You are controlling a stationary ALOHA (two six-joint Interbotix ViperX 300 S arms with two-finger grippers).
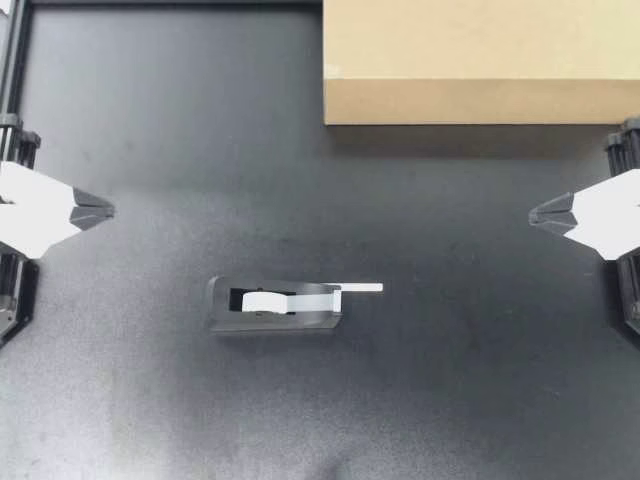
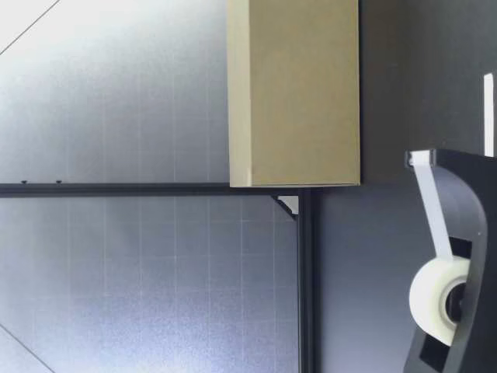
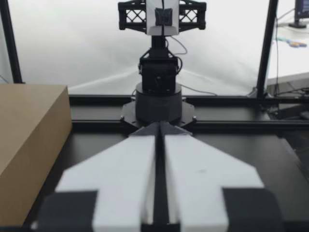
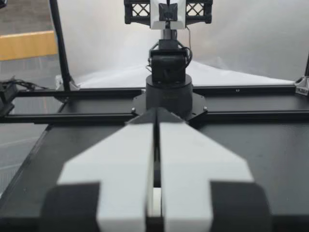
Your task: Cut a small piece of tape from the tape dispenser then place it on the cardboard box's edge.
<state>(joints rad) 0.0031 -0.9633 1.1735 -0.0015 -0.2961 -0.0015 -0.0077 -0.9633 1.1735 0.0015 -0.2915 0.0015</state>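
A dark tape dispenser lies on the black table near the middle, with a white roll in it and a white strip of tape sticking out toward the right. The low view shows the dispenser close to the camera with its roll. A cardboard box sits at the back right, also seen in the low view as the box. My left gripper rests shut and empty at the left edge. My right gripper rests shut and empty at the right edge. Both stand far from the dispenser.
The black table is framed by dark rails. In the left wrist view the box lies beside my shut fingers, with the other arm's base ahead. The right wrist view shows the opposite arm's base.
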